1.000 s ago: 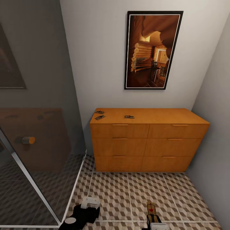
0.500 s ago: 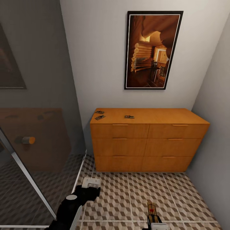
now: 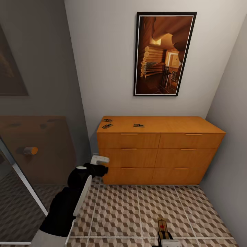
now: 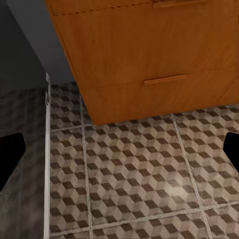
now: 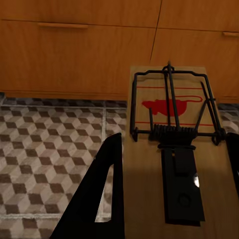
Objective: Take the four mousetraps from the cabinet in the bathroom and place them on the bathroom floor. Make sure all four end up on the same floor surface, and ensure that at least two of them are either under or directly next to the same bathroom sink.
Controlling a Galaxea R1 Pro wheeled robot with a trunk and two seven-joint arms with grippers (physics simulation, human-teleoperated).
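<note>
Three mousetraps (image 3: 107, 126) lie on top of the orange-brown cabinet (image 3: 157, 151), two near its left end and one (image 3: 138, 125) nearer the middle. A fourth mousetrap (image 5: 172, 149), a wooden board with a red mark and a dark wire spring, is clamped between the fingers of my right gripper (image 5: 169, 169), low over the cube-patterned bathroom floor (image 3: 130, 209) in front of the cabinet. In the head view that trap (image 3: 162, 224) sticks out of the right gripper (image 3: 165, 236). My left gripper (image 3: 101, 166) hangs open by the cabinet's lower left corner, its fingers (image 4: 10, 152) spread wide over tiles.
A glass shower partition (image 3: 37, 161) with a round knob (image 3: 30, 150) stands at the left. A framed picture (image 3: 164, 53) hangs above the cabinet. A grey wall (image 3: 230, 137) closes the right side. Open tiles lie between me and the cabinet.
My left arm has risen and reached forward, from low near the floor up to the cabinet's lower left corner. The right gripper and its mousetrap have stayed put.
</note>
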